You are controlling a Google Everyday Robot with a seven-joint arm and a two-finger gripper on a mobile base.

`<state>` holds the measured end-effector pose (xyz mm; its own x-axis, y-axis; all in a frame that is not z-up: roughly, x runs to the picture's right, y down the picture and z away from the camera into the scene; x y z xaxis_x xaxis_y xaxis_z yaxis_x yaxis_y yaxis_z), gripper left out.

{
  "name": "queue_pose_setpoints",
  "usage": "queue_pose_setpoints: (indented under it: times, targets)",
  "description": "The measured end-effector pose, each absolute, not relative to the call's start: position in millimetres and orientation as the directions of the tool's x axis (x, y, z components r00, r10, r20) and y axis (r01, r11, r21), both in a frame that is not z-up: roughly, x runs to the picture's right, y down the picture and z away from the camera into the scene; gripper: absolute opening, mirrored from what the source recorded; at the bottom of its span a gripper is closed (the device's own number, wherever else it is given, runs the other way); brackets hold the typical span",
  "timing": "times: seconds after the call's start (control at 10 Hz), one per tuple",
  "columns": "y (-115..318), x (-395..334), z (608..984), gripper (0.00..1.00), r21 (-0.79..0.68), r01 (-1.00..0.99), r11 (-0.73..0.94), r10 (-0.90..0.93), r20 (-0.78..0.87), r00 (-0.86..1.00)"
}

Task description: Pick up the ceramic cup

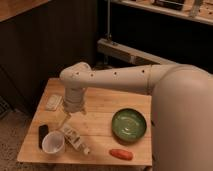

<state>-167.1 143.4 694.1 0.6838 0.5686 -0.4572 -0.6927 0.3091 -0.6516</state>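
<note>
The ceramic cup (pixel 53 143) is small, white and round, and stands upright near the front left of the wooden table (pixel 100 102). My gripper (pixel 65 119) hangs from the white arm over the left part of the table, a little above and behind the cup, apart from it. The wide green bowl (pixel 129 124) sits at the right.
A black flat object (pixel 43 135) lies left of the cup. A pale packet (pixel 75 139) lies right of the cup. An orange carrot-like item (pixel 121 154) lies near the front edge. A pale wrapped item (pixel 53 102) lies at the left back. Dark cabinets stand behind.
</note>
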Motion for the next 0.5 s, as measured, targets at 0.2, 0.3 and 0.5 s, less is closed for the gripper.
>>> queue_pose_setpoints:
  times: [0.2,0.3,0.5]
  targets:
    - [145.1,-167.8,693.4,0.80,-0.654,-0.691,0.309,0.567,-0.456,0.686]
    - [145.5,-167.4,693.3,0.80,-0.654,-0.691,0.308,0.567,-0.458,0.685]
    - [147.0,-168.0,692.3,0.80,-0.655,-0.690,0.307,0.564,-0.459,0.686]
